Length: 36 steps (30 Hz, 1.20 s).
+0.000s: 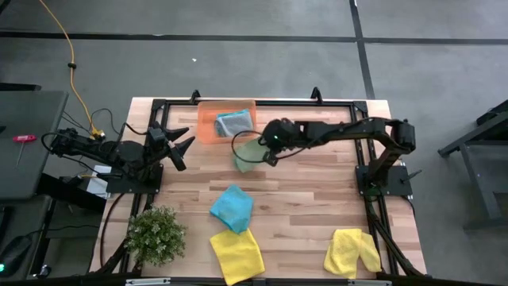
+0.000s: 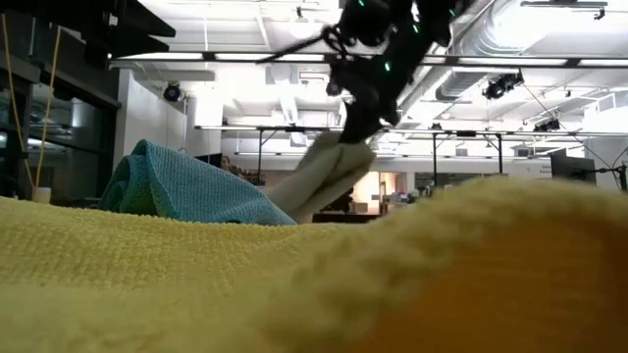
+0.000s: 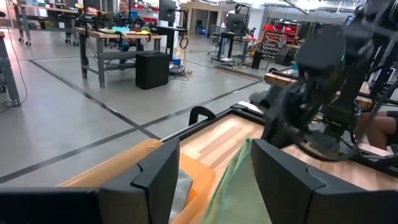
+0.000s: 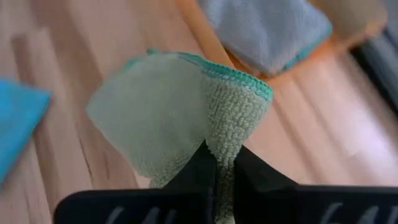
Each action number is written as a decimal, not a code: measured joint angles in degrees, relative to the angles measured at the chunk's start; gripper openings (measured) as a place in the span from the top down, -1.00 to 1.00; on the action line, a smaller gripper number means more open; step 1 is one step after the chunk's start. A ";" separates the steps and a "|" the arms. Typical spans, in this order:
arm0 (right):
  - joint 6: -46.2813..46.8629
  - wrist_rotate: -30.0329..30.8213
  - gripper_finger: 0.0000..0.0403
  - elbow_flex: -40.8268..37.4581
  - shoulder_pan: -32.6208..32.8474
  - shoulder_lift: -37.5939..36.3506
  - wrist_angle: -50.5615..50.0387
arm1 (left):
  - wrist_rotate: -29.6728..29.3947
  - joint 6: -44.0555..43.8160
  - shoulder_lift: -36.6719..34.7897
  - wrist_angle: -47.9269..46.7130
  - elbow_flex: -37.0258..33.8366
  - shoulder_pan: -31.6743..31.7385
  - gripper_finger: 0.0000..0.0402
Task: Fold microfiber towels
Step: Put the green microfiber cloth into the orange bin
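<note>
Right gripper (image 4: pixel 219 163) clamped on green towel (image 4: pixel 163 112), lower part hidden; beside tray (image 1: pixel 208 119). Left gripper (image 1: pixel 181 148) spread, empty.

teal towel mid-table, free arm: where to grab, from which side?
The teal towel lies loosely crumpled on the wood, a yellow towel touching its near edge. Probably best: left gripper, open and idle at the table's left, comes from above and pinches the far-left corner, which looks clear. The right gripper holds the light green towel.
</note>
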 joint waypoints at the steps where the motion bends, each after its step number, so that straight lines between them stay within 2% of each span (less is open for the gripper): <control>1: -2.99 -0.21 1.00 2.79 0.01 0.39 -3.08 | 0.00 0.00 0.00 -0.05 0.00 0.00 0.06; 7: -21.63 -5.91 1.00 15.73 -0.66 4.50 -16.62 | 0.00 0.00 0.00 -0.09 0.00 0.00 0.06; 15: -40.98 -6.25 1.00 28.50 -0.90 16.11 -18.38 | 0.00 0.00 0.00 -0.09 0.00 0.00 0.06; 17: -45.78 -4.33 1.00 31.90 -1.11 19.02 -17.93 | 0.00 0.00 0.00 -0.11 0.00 0.00 0.06; 22: -55.06 7.53 1.00 39.53 -2.39 26.41 -17.87 | 0.87 -0.04 0.00 -0.11 0.00 0.00 0.06; 29: -61.84 18.82 1.00 46.96 -4.93 33.55 -17.00 | 4.01 -0.98 0.00 -0.13 0.00 0.00 0.06; 31: -63.01 19.63 1.00 48.51 -5.49 34.26 -16.75 | 4.06 -1.06 0.00 -0.15 0.00 0.00 0.06; 36: -63.72 17.26 1.00 52.84 -5.95 34.17 -16.43 | 4.02 -0.19 0.00 -0.17 0.00 0.00 0.06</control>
